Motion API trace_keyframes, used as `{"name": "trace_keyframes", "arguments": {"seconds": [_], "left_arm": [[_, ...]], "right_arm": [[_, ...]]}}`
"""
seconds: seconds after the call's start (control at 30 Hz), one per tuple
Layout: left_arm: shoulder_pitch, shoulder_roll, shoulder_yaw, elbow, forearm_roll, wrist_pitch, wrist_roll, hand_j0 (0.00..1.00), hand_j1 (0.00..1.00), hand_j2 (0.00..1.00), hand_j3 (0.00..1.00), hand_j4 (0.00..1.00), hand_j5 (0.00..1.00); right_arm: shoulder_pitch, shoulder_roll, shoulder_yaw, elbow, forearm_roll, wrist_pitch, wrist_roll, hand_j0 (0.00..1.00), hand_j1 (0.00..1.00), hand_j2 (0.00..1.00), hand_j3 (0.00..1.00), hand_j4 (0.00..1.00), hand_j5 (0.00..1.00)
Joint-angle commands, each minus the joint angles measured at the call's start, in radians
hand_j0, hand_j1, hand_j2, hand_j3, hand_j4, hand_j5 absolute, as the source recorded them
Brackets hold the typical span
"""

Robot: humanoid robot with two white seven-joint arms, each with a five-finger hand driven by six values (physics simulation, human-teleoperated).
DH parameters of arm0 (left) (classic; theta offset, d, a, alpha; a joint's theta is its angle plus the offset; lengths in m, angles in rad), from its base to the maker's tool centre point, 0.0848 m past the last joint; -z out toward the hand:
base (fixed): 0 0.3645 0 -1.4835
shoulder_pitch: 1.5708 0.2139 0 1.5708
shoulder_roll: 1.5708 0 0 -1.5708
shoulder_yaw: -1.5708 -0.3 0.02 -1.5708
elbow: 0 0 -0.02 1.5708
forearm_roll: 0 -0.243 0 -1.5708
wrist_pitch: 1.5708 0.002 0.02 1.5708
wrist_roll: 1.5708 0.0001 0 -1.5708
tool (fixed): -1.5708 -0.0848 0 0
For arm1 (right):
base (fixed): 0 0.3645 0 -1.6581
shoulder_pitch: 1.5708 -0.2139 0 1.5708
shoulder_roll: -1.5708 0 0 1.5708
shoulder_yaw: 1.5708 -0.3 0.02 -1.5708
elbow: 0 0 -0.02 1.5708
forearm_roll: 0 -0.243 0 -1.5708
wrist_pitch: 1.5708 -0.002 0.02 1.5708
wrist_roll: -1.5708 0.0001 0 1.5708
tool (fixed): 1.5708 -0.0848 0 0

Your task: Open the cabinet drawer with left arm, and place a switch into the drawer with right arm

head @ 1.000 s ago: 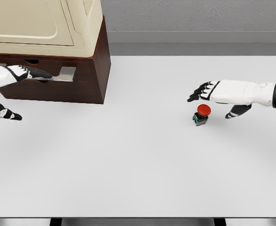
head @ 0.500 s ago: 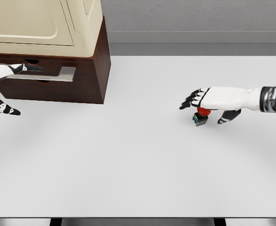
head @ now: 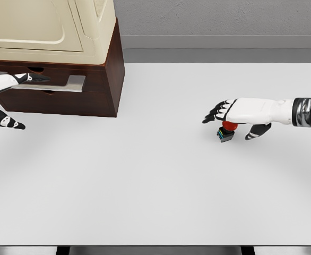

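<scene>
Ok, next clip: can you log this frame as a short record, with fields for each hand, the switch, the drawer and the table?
left hand: at the picture's left edge, fingers at the drawer handle; grasp not clear
right hand: fingers spread, directly over the switch, not closed on it
switch: red button on dark base, standing on the table, partly hidden by the hand
cabinet drawer: appears shut
table: white; cabinet at its back left
</scene>
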Motion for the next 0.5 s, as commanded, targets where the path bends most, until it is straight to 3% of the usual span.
{"name": "trace_keyframes", "arguments": {"seconds": [0.0,0.1,0.47], "left_arm": [[0.000,-0.007,-0.001,0.004,-0.010,0.003,0.001,0.98,0.98,0.98,0.98,0.98,0.98],[-0.002,-0.010,0.001,0.017,-0.010,0.021,0.001,0.98,0.98,0.98,0.98,0.98,0.98],[-0.003,-0.049,-0.001,0.047,-0.053,0.040,0.001,0.98,0.98,0.98,0.98,0.98,0.98]], "right_arm": [[0.000,0.000,0.006,0.017,-0.005,0.003,0.000,1.00,1.00,1.00,1.00,1.00,1.00],[-0.012,0.017,0.010,0.055,-0.004,0.003,0.000,1.00,1.00,1.00,1.00,1.00,1.00],[-0.014,0.028,0.039,0.057,0.018,0.003,0.000,1.00,1.00,1.00,1.00,1.00,1.00]]}}
